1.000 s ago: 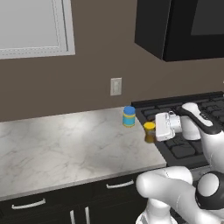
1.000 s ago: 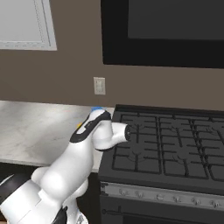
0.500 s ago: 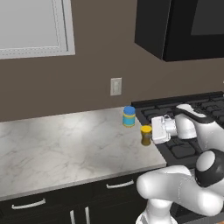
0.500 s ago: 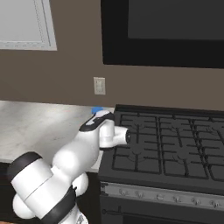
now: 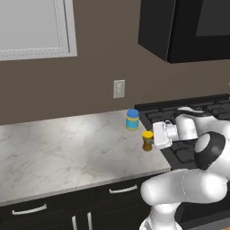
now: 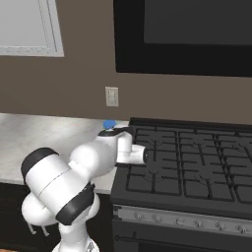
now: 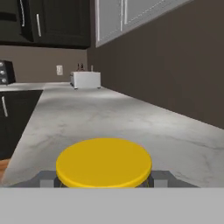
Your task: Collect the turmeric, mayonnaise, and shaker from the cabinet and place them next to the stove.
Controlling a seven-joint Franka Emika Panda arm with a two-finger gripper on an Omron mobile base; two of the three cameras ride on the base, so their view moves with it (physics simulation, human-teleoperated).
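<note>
The turmeric point(image 5: 147, 140), a small orange-yellow jar with a yellow lid, is held upright at the marble desk point(image 5: 67, 148), near its front right part and just beside the left edge of the stove point(image 5: 197, 112). The claw point(image 5: 155, 135) lies level at the jar's right side, its white hand reaching over from above the stove. In the hand view the yellow lid point(image 7: 104, 162) sits low and centred, with a finger point(image 7: 46, 178) touching it on each flank; the jaws stand partly apart, at about the jar's width, around the turmeric. Whether the jar's base rests on the desk cannot be told. The fingers hold it.

The mayonnaise point(image 5: 132, 119), blue-lidded with a teal, yellow-banded body, stands upright on the desk behind and slightly left of the turmeric, apart from it, close to the stove's rear left corner. In the right base view only its blue lid point(image 6: 109, 124) shows above the arm.

A white wall outlet point(image 5: 119, 88) is on the brown wall above the mayonnaise. A white-framed window point(image 5: 31, 27) is at the upper left. In the hand view a white toaster point(image 7: 85, 79) stands at the far end of the desk.
</note>
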